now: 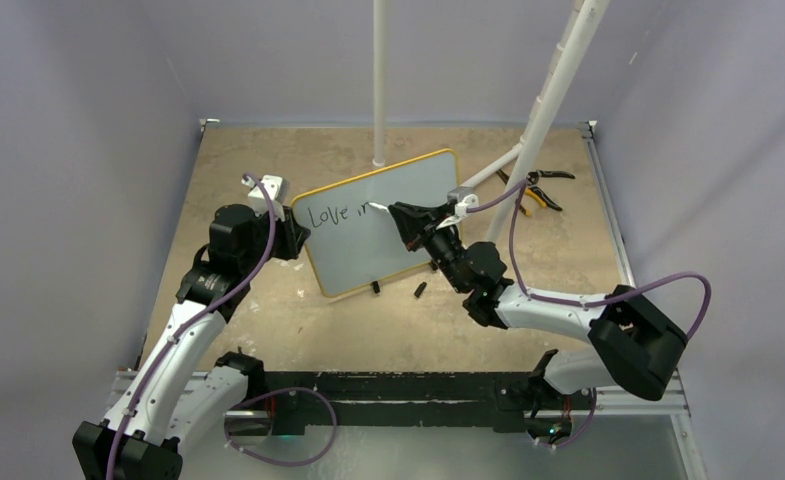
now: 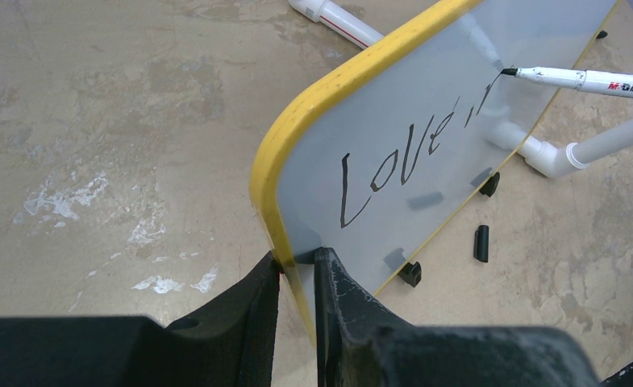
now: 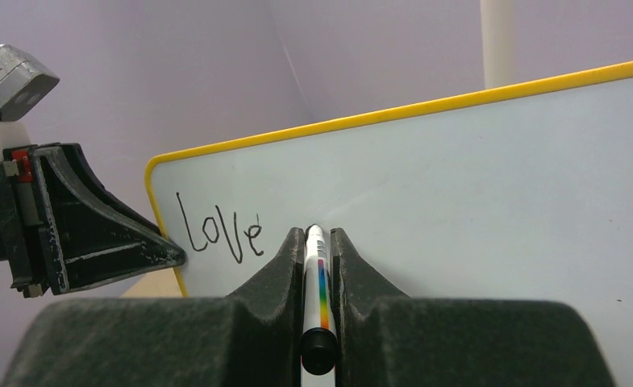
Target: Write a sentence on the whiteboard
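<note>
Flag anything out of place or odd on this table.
A small black cap lies loose on the table beside the feet of the whiteboard; it is likely from the marker. A pair of pliers lies near the far right edge, unrelated to writing. Nothing looks spilled or broken.

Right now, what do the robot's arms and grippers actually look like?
Both the left arm and right arm have smooth white links joined by chunky black joints. A purple cable loops along each. The left gripper and right gripper are matt black, each with two wedge-shaped fingers scuffed with pale specks. A small silver-white camera block sits on the left wrist.
</note>
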